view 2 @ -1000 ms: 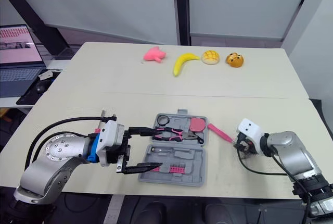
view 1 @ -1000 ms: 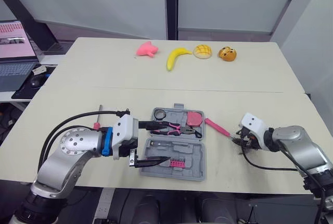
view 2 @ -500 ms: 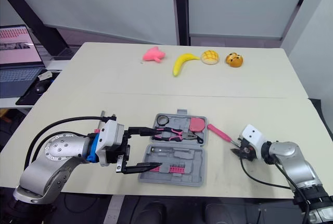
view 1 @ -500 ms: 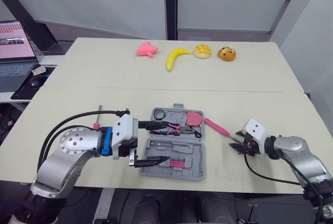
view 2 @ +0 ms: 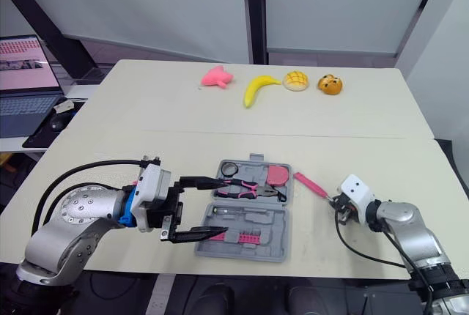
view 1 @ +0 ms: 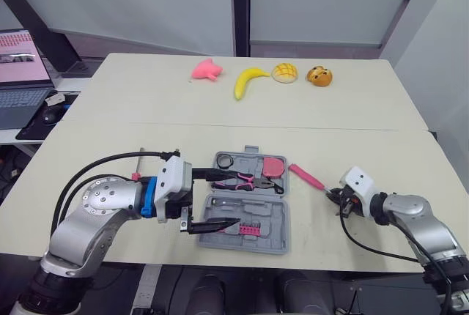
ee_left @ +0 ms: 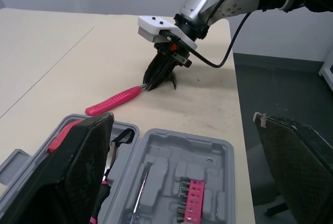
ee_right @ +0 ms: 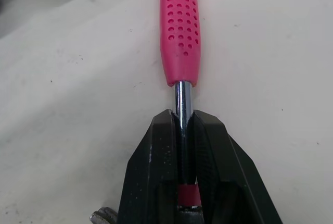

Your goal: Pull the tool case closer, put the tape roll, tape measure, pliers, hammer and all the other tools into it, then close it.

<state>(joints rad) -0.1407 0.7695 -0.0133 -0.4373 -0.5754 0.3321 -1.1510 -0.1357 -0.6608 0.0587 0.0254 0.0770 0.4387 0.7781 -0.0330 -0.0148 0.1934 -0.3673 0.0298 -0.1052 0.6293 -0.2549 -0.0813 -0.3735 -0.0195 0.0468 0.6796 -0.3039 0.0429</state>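
Packing the hammer [ee_right: 180, 26]: pinching its steel shaft tight in the right pincer [ee_right: 182, 130], arm low, on the counter [view 1: 366, 132] at 3 o'clock of the open tool case [view 1: 278, 236]. Next, likely letting go of it on the counter. Holding the left pincer [view 1: 228, 198] spread wide, empty, at the case's 9 o'clock edge.

Setting: robotics test lab in an office-type room.
Evidence:
- two plain beige tabletops [view 1: 146, 110] pushed edge to edge
- pale grey wall panels [view 1: 146, 0] behind, split by a dark post [view 1: 241, 7]
- to the left, an open laptop [view 1: 22, 73] with a mouse [view 1: 50, 113]
- staged props in a row at the far edge: pink toy [view 1: 206, 70], banana [view 1: 249, 80], bun [view 1: 285, 72], orange toy [view 1: 319, 75]
- small grey tool case [view 1: 245, 223] lying open near the front edge
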